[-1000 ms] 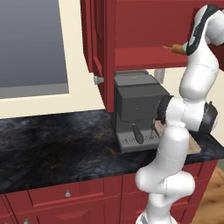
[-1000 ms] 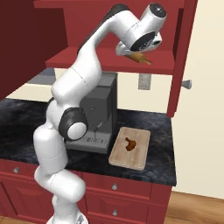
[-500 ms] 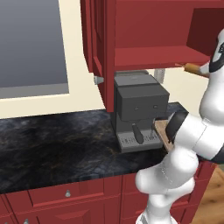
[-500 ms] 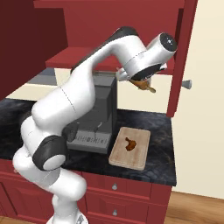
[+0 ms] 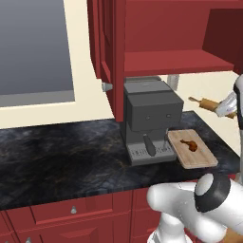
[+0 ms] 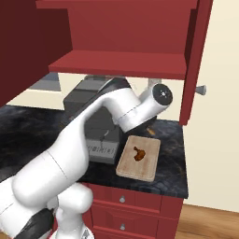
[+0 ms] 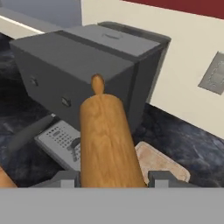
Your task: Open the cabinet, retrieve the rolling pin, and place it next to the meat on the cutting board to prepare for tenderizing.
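The rolling pin (image 5: 203, 102), a light-brown wooden cylinder, hangs in the air to the right of the coffee machine and above the counter. My gripper (image 5: 227, 105) is shut on it at the right edge of the left base view. In the hand view the rolling pin (image 7: 107, 140) runs forward between my two fingers, with the gripper (image 7: 113, 179) closed around it. Below lies the cutting board (image 5: 193, 149) with the meat (image 5: 190, 144) on it. The board (image 6: 139, 158) and meat (image 6: 137, 153) also lie right of the machine in the right base view. The cabinet (image 5: 171, 61) stands open, its red shelf bare.
A grey coffee machine (image 5: 149, 118) stands on the dark stone counter (image 5: 61, 156), right beside the board. The open cabinet door (image 5: 114, 52) hangs above the machine's left side, and the other door (image 6: 198, 60) juts out at the right. Red drawers (image 6: 135, 205) run below the counter.
The arm has swung down and to the right, carrying the rolling pin from shelf height to a spot beside the coffee machine above the board. The grip has stayed the same.
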